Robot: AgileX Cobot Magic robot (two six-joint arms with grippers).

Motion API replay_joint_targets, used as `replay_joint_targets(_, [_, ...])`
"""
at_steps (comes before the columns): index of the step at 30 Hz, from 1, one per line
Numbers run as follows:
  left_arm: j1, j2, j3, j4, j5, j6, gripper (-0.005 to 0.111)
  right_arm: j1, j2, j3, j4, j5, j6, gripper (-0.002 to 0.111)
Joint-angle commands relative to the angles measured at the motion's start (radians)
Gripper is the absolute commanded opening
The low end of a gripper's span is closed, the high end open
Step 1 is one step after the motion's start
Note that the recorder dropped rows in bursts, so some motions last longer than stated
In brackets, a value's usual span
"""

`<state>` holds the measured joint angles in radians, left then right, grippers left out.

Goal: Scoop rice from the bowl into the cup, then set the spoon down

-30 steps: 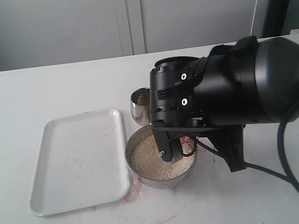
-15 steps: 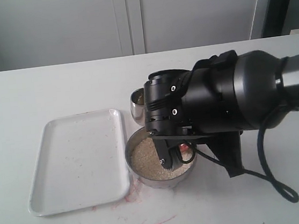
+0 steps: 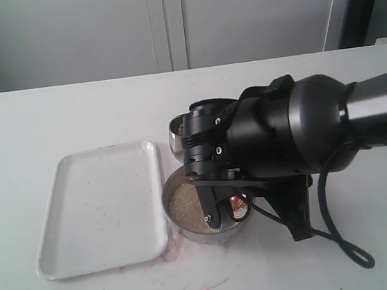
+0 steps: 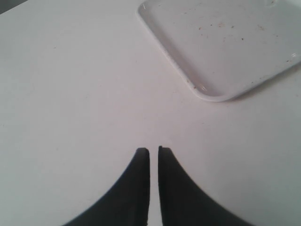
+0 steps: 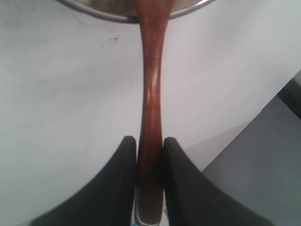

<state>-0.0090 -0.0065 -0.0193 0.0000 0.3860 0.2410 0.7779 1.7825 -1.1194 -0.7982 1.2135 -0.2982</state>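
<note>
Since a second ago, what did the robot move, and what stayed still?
The right arm swung left, and its gripper dipped slightly lower over the rice in the bowl, covering more of the cup. It grips the spoon. The tray, bowl and cup stayed put.

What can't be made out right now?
Spoon head: cut off by the right wrist view's top edge; hidden behind the arm in the exterior view.
Cup contents: mostly covered by the arm, exterior view.
Bowl, right side: behind the right gripper, exterior view.
</note>
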Motion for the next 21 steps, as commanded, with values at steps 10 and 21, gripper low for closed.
replay_joint_targets(10, [-0.004, 0.007, 0.009, 0.000, 0.041, -0.006, 0.014, -0.006, -0.002, 0.004, 0.097, 0.008, 0.011, 0.000])
replay_joint_targets(21, [-0.004, 0.007, 0.009, 0.000, 0.041, -0.006, 0.014, -0.006, -0.002, 0.001, 0.079, 0.008, 0.013, 0.000])
